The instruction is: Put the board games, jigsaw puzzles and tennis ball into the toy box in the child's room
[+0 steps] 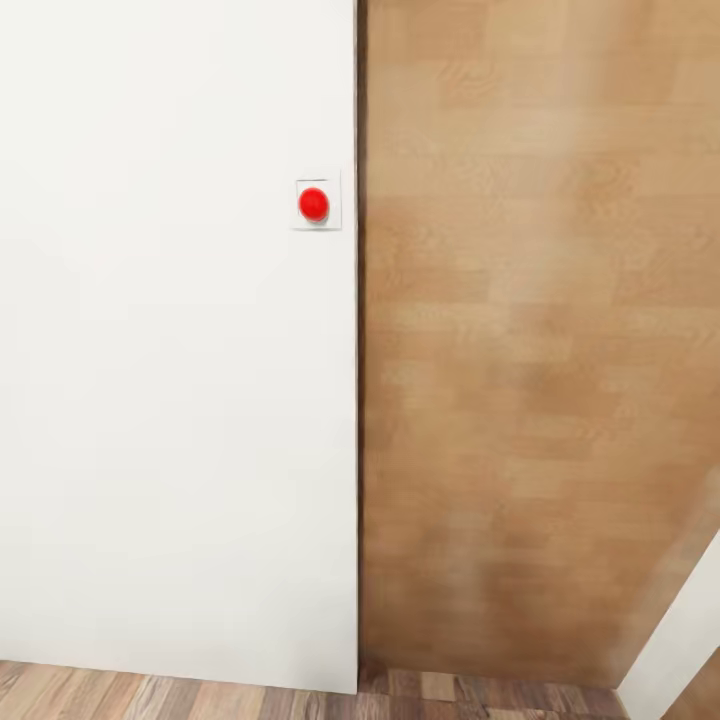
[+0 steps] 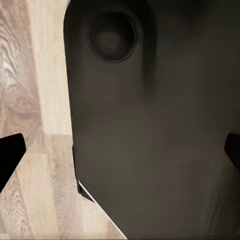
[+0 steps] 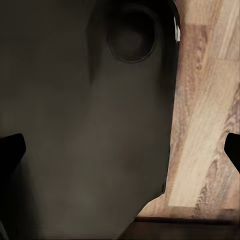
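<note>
Wall: plain white panel (image 1: 170,350), round red button on white plate (image 1: 314,204) near its right edge.
Door: light wooden slab (image 1: 540,350) right of panel.
Floor: wood planks (image 1: 200,697) below panel.
Left gripper (image 2: 120,150): spread wide, nothing held.
Right gripper (image 3: 120,150): likewise spread, nothing held.
Toys: none visible beside panel.

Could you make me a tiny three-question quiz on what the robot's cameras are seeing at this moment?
1. True or false: the red button sits on the wooden door.
2. What lies along the foot of the head view: A carpet, B wood-plank floor, C tiles?
3. In both wrist views, what lies between the open fingertips?

Key: 1 false, it is on the white wall. 2 B. 3 A dark part of the robot's own body, with plank floor beside it.
</note>
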{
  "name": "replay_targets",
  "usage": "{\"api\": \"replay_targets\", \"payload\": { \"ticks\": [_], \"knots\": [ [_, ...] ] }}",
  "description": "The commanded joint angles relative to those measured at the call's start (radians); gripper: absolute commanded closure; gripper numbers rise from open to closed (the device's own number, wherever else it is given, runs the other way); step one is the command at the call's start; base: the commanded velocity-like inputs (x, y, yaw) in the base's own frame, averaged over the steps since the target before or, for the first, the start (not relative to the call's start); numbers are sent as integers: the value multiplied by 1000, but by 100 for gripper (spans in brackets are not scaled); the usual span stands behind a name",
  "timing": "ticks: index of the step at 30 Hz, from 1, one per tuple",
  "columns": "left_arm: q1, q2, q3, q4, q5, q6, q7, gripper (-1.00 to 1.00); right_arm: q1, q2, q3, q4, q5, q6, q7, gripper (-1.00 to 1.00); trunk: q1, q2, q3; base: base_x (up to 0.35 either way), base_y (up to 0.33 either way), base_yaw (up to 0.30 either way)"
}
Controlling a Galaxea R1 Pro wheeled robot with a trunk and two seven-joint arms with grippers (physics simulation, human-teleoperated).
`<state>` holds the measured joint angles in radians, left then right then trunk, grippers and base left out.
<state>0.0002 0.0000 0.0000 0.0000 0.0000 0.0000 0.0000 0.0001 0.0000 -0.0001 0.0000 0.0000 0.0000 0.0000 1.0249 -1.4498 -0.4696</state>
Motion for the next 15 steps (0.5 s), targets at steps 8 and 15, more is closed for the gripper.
{"api": "replay_targets", "payload": {
  "ticks": [8,15],
  "knots": [
    [-2,-10,4,2,-2,-1,-2,-100,-2,15,-1,0,-9,-9,3,-100,0,0,0,0,0,0],
    [-2,-17,4,2,-1,1,-2,-100,-2,45,0,0,-9,-19,3,-100,0,0,0,0,0,0]
  ]
}}
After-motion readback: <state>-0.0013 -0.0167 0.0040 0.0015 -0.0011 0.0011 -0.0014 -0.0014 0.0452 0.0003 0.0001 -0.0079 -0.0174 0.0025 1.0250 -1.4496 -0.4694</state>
